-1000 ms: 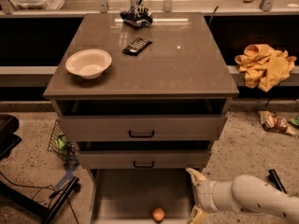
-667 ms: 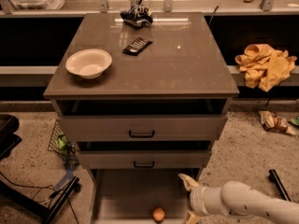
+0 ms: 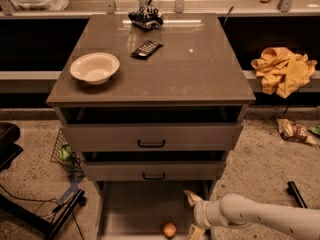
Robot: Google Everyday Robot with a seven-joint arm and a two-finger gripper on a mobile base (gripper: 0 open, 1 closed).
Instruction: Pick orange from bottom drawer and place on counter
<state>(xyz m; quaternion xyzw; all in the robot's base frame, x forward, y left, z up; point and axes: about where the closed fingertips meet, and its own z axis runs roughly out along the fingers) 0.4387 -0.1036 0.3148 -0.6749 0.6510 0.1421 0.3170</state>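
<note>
The orange (image 3: 169, 229) lies on the pale floor of the open bottom drawer (image 3: 130, 209), near its front edge. My gripper (image 3: 194, 215) hangs over the drawer's right side, just right of the orange and apart from it, with its two pale fingers (image 3: 191, 197) spread open and empty. The white arm comes in from the lower right. The counter (image 3: 190, 69) is the glossy grey-brown top of the cabinet, above the two upper drawers.
A white bowl (image 3: 95, 67), a black remote-like object (image 3: 146, 49) and a dark crumpled packet (image 3: 145, 17) lie on the counter. A yellow cloth (image 3: 283, 70) hangs on the ledge at right. Cables, a wire basket (image 3: 65, 154) and litter are on the floor.
My gripper and arm have moved left, further in over the bottom drawer and closer to the orange. The orange has not moved.
</note>
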